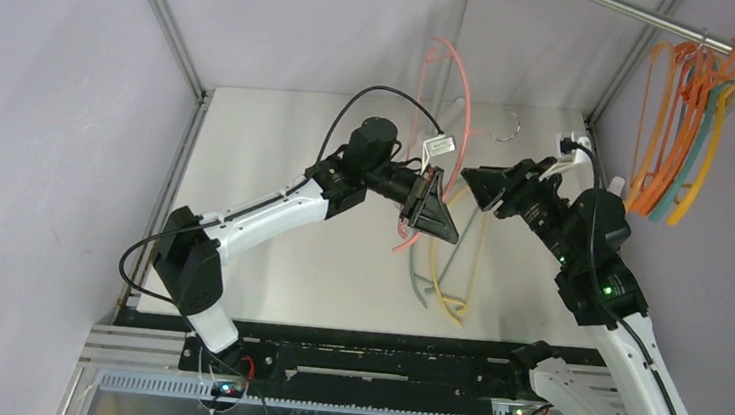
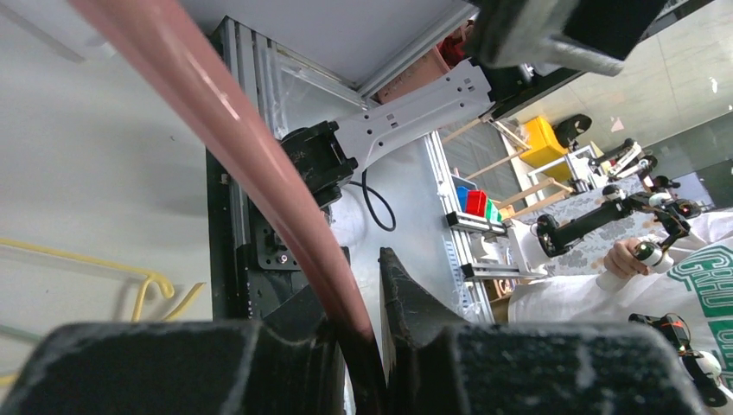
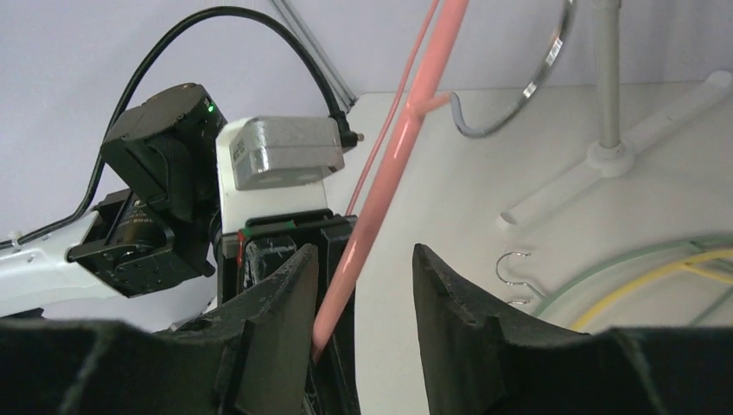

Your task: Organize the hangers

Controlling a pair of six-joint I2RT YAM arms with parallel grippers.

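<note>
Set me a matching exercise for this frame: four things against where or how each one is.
Things:
1. pink hanger
2. orange hangers
3. yellow hanger
4. right gripper

States:
A. lying on the table
B. open, jaws either side of a hanger
C. hanging on the rail
D. clamped in the left gripper

Pairs: 1-D, 2-C, 3-A, 4-B

Pale lilac walls (image 1: 43, 89), white tabletop (image 1: 277, 160), steel rack pole (image 1: 641, 14)
</note>
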